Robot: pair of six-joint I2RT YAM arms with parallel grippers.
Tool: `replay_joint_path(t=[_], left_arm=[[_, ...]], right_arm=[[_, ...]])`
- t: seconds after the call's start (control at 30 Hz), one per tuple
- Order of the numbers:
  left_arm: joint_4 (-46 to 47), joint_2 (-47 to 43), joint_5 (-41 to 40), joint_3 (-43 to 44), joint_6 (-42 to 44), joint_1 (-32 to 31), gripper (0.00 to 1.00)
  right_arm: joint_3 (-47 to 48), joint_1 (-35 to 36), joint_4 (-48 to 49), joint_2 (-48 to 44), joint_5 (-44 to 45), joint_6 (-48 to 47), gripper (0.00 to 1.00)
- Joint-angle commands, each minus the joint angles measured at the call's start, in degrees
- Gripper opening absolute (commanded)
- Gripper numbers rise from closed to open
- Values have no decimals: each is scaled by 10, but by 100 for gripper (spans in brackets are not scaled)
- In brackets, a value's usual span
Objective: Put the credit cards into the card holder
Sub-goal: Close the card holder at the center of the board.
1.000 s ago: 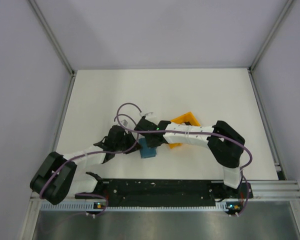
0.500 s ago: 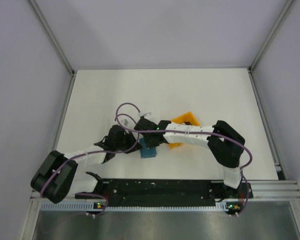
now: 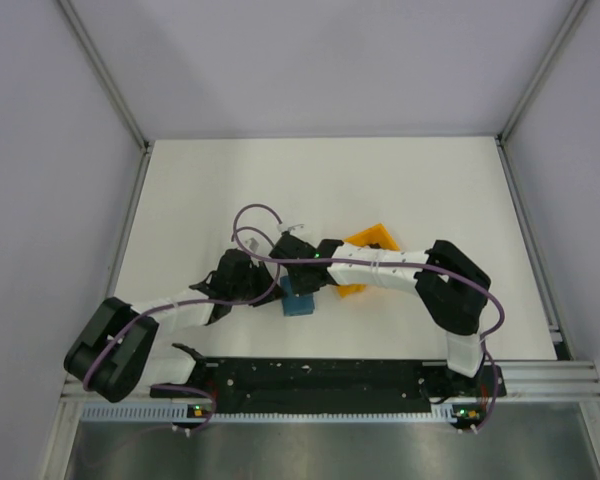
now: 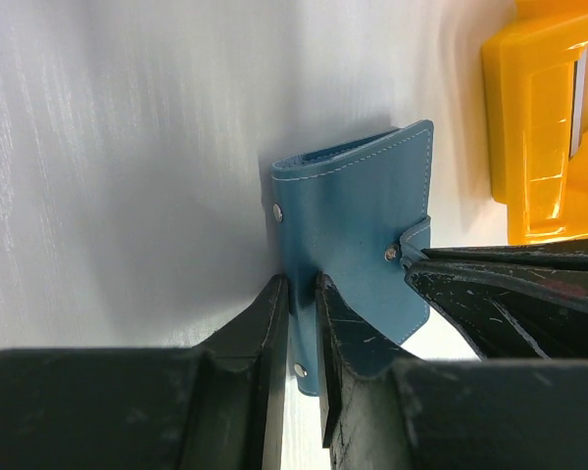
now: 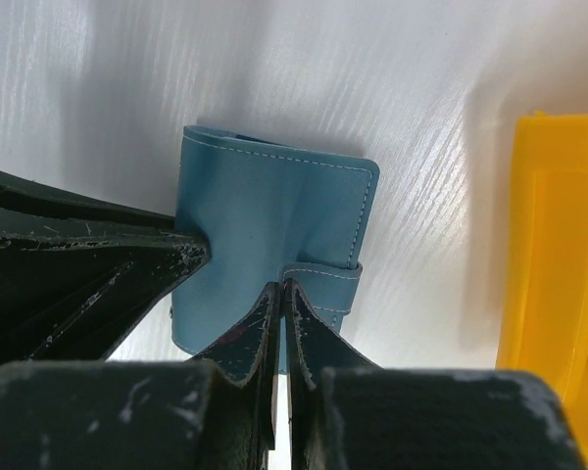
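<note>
The card holder (image 3: 299,301) is a teal-blue wallet, closed, lying flat on the white table. In the left wrist view the card holder (image 4: 358,240) has my left gripper (image 4: 302,294) shut on its lower cover edge. In the right wrist view the card holder (image 5: 265,211) has my right gripper (image 5: 281,291) shut on its snap strap (image 5: 323,284). In the top view the left gripper (image 3: 268,290) and the right gripper (image 3: 296,278) meet at the wallet. No credit card shows clearly. Thin pale strips (image 4: 580,93) stand in the orange rack's slots.
The orange open-frame rack (image 3: 372,243) stands just right of the wallet; it also shows in the left wrist view (image 4: 544,137) and the right wrist view (image 5: 559,255). Purple cables loop above both wrists. Metal rails border the table on both sides.
Both grippers and the wallet stay where they were. Only the left arm's elbow has shifted slightly.
</note>
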Motion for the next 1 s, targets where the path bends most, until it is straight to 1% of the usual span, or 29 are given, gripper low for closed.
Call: replay_joint_path(t=[0.0,0.17,0.5,0.97], left_arm=[[-14,7,-3,7,15,-1,18],[-15,8,-4,8,15,-1,18],[-14,10,-3,10,14,-2,17],[2,11,12,7,19,-1,16]], right_arm=[[-4,-3,20,3,-3,0,0],[-4,-5,7,1,17,1,0],[14,-4,-1,22,-17,-18,0],[17,-18,0,44,-15,-14,0]])
